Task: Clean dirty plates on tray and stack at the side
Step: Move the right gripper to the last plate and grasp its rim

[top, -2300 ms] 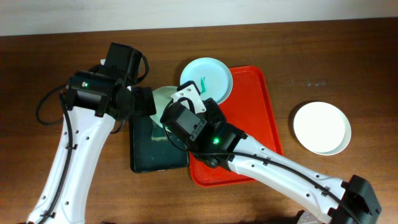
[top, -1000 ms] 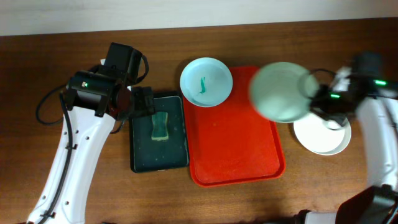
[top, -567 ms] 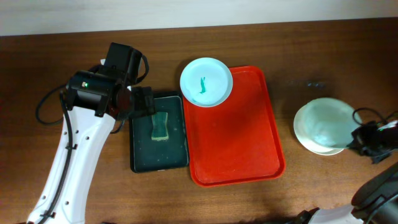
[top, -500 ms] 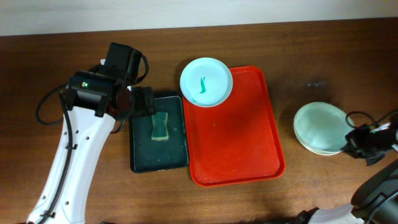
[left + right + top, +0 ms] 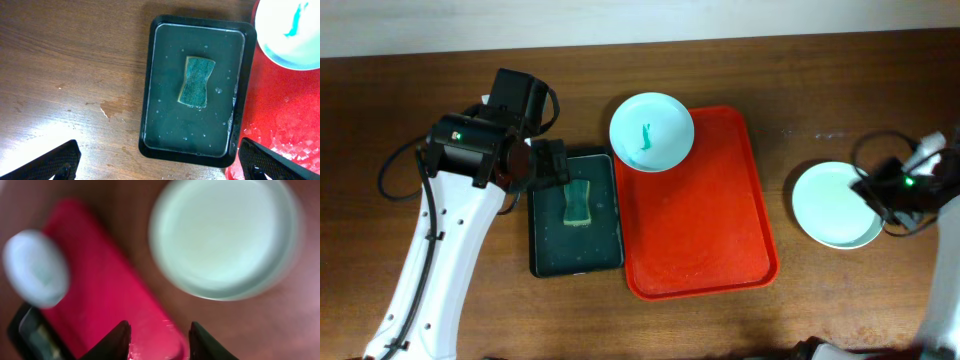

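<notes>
1. Dark wooden table [image 5: 800, 90] is filling the overhead view, with a pale strip of wall running along its far edge.
2. The red tray [image 5: 705, 225] is lying flat in the middle of the table. In the left wrist view, water drops are glistening on its surface.
3. One dirty plate [image 5: 651, 131] is sitting on the tray's far left corner and overhanging the rim. It is carrying a teal smear [image 5: 645, 135] near its centre.
4. The clean plates [image 5: 830, 205] are resting on the bare table to the right of the tray, apart from it. The pale mint top one is showing no smear, and I cannot tell how many are lying beneath it.
5. A black tray [image 5: 545, 255] is lying just beside the red tray's left rim. A green sponge [image 5: 579, 203] is lying flat in its far half, with drops scattered around it.
6. The left claw [image 5: 160, 161] is hovering above the black tray. Its fingers [image 5: 55, 161] are spread wide at the two lower corners of the wrist view, and nothing is sitting between them.
7. The right claw [image 5: 161, 339] is hanging at the right edge of the clean plates. Its wrist view is blurring badly, yet its fingers [image 5: 116, 339] are showing apart and are gripping nothing.
</notes>
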`<state>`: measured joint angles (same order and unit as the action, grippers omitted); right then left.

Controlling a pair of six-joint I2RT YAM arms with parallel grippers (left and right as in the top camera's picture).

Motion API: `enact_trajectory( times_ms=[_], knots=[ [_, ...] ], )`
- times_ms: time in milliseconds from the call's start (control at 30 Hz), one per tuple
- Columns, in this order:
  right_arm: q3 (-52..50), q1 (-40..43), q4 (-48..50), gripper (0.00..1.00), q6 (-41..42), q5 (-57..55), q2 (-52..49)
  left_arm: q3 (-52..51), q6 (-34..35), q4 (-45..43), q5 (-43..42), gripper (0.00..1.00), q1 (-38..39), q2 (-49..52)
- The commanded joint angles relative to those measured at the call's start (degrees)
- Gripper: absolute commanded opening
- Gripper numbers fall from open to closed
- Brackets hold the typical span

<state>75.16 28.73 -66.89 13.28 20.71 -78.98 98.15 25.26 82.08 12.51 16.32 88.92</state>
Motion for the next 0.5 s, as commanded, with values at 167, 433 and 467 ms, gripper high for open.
enact_trajectory(
  times_ms=[167,433,467],
  knots=[
    [4.52,-33.75,7.72,0.51,-2.56,-10.25,-1.29,0.5,-0.68,0.04,0.81,0.99,-0.24,-0.5],
    [4.59,-41.64,31.41,0.53,-2.56,-12.26,-24.65,0.5,-0.68,0.04,0.81,0.99,-0.26,-0.5],
    [4.59,-41.64,34.67,0.53,-2.56,-11.54,-27.3,0.5,-0.68,0.04,0.81,0.99,-0.24,-0.5]
  ],
)
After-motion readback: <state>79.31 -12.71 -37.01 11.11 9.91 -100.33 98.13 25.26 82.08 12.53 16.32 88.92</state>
